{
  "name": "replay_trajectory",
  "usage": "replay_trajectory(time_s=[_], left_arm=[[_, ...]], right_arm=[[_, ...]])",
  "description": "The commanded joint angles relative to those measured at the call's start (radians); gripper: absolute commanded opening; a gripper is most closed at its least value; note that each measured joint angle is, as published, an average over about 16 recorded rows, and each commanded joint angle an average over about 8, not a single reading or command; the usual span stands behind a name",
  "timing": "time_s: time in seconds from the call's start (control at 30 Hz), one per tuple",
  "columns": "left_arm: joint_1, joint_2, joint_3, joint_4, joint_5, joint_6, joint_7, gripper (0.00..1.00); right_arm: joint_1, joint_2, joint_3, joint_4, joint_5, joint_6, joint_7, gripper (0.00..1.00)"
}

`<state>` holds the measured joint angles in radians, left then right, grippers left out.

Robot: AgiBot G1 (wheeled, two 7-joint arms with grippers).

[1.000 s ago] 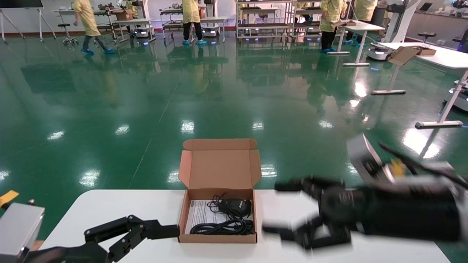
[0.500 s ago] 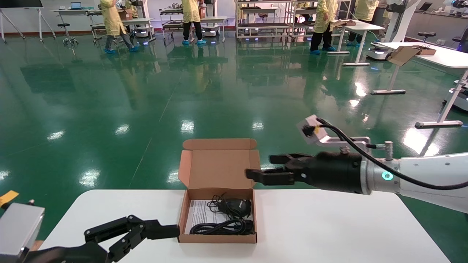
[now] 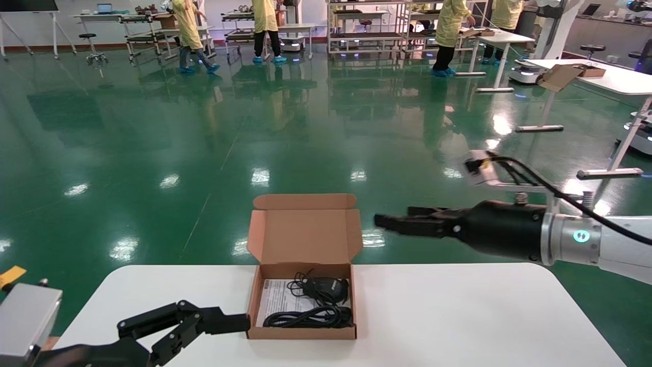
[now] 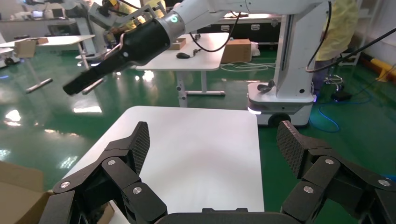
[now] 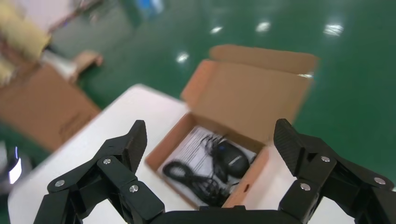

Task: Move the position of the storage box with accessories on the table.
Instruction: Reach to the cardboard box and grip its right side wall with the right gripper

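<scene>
The brown cardboard storage box (image 3: 303, 334) stands on the white table (image 3: 458, 316) with its lid (image 3: 304, 237) upright and open. Inside lie a black oval device (image 3: 326, 288), a coiled black cable (image 3: 305, 318) and a printed paper sheet (image 3: 277, 298). My left gripper (image 3: 219, 323) is open, in the air well above the table, clear of the box. My right gripper (image 3: 395, 216) is open and empty in the air, right of the lid. The right wrist view looks down on the box (image 5: 252, 172) and device (image 5: 231, 161).
The table's far edge runs just behind the box, with green floor beyond. Another white table with a cardboard box (image 3: 565, 76) stands far right. People in yellow coats walk at the back. A white robot base (image 4: 280, 98) stands past the table's right end.
My right gripper moved through the air above the table, reached near the lid, then drew back to the right and ended a little lower. The left arm and the box have not moved.
</scene>
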<state>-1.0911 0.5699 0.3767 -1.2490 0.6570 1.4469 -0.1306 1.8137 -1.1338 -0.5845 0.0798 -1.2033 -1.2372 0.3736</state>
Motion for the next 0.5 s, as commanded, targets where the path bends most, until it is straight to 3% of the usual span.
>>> replay_trajectory(time_s=[0.03,0.5], left_arm=[[0.000,0.000,0.000,0.000,0.000,0.000,0.000,1.00],[0.000,0.000,0.000,0.000,0.000,0.000,0.000,1.00]], right_arm=[[0.002,0.008,0.012,-0.030,0.017,0.021,0.039,1.00],[0.053,-0.130,-0.047,-0.140,-0.068,0.179,0.251,1.00]])
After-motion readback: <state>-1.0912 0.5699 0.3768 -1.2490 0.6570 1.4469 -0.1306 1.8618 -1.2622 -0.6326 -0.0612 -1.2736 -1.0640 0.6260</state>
